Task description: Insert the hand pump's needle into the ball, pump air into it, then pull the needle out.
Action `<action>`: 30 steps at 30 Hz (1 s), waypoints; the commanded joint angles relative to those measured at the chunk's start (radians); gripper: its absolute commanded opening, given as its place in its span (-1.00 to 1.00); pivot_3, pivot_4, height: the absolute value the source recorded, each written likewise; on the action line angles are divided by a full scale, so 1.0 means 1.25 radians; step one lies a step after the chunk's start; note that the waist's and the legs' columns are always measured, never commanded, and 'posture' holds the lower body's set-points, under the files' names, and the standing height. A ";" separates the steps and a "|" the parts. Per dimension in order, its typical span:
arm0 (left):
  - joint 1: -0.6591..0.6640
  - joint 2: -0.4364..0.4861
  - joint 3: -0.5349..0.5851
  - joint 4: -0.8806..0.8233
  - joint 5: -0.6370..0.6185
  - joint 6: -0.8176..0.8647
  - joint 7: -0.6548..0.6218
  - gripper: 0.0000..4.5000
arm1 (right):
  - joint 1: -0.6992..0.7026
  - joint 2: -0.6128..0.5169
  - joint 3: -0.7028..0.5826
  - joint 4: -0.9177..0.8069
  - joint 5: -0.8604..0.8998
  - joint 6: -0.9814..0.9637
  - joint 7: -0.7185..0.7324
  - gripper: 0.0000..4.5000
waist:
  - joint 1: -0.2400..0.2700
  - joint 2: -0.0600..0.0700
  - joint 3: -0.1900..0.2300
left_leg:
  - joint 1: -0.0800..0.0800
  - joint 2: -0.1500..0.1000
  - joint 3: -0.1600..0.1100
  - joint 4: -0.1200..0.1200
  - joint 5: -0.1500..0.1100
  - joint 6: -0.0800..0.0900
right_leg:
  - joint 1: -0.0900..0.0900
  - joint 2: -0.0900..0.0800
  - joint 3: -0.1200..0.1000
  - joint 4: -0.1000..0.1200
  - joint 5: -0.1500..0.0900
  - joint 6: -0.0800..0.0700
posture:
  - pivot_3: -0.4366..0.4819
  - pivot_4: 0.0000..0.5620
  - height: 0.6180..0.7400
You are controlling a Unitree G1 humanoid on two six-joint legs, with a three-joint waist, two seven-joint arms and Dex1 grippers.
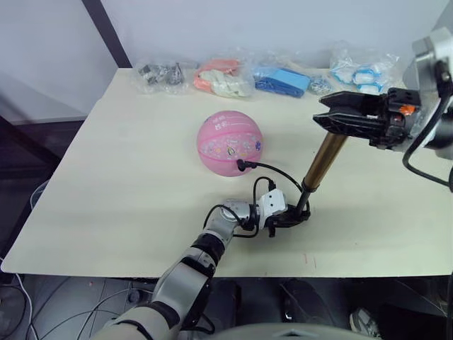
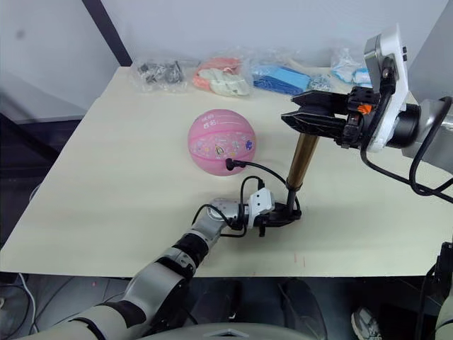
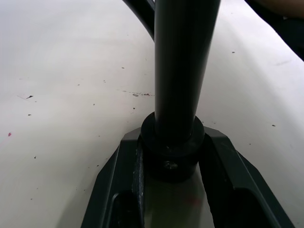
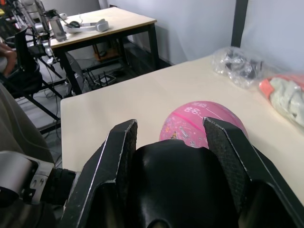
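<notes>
Pump upright between both claws — hose into ball

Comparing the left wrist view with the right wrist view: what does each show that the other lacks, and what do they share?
Left wrist only: the left gripper clamped around the hand pump's black base collar, barrel rising from it.
Right wrist only: the right gripper closed on the pump's black handle, the pink ball behind it, bagged items.
Shared: the pump and the pale table.
</notes>
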 commanded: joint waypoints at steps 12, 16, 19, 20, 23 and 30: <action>0.029 0.010 -0.011 0.027 0.017 0.027 0.000 -0.50 | 0.269 0.067 0.182 -0.064 -0.236 -0.169 0.074 -0.23 | -0.003 -0.002 -0.002 | 0.011 0.001 0.000 -0.001 0.000 0.000 | 0.011 0.002 0.000 -0.001 0.000 0.000 | -0.05 -0.47 0.97; 0.031 0.009 -0.011 0.024 0.019 0.028 -0.001 -0.50 | 0.335 0.095 0.248 -0.045 -0.327 -0.238 0.094 -0.23 | -0.002 -0.004 -0.004 | 0.012 0.001 -0.001 -0.001 0.000 0.000 | 0.012 0.002 -0.001 -0.001 0.000 0.000 | -0.05 -0.47 0.97; 0.032 0.010 -0.011 0.022 0.019 0.028 -0.002 -0.50 | 0.370 0.107 0.286 -0.032 -0.384 -0.274 0.103 -0.23 | -0.002 -0.005 -0.005 | 0.013 0.001 -0.001 -0.001 0.000 0.000 | 0.013 0.002 -0.001 -0.001 0.000 0.000 | -0.05 -0.47 0.97; 0.032 0.010 -0.011 0.021 0.019 0.028 -0.002 -0.50 | 0.378 0.109 0.294 -0.028 -0.397 -0.281 0.106 -0.23 | -0.002 -0.006 -0.005 | 0.013 0.001 -0.001 -0.001 0.000 0.000 | 0.013 0.002 -0.001 -0.001 0.000 0.000 | -0.05 -0.47 0.97; 0.030 0.010 -0.010 0.021 0.019 0.030 -0.003 -0.50 | 0.404 0.110 0.333 -0.009 -0.459 -0.318 0.123 -0.23 | -0.002 -0.006 -0.006 | 0.013 0.001 -0.001 -0.001 0.000 0.000 | 0.014 0.002 -0.001 -0.002 0.000 0.000 | -0.05 -0.47 0.97; 0.025 0.009 -0.008 0.025 0.020 0.030 -0.003 -0.50 | 0.412 0.119 0.355 0.000 -0.539 -0.345 0.103 -0.23 | -0.002 -0.009 -0.009 | 0.015 0.001 -0.002 -0.001 0.000 0.000 | 0.015 0.002 -0.001 -0.002 -0.001 0.001 | -0.05 -0.47 0.97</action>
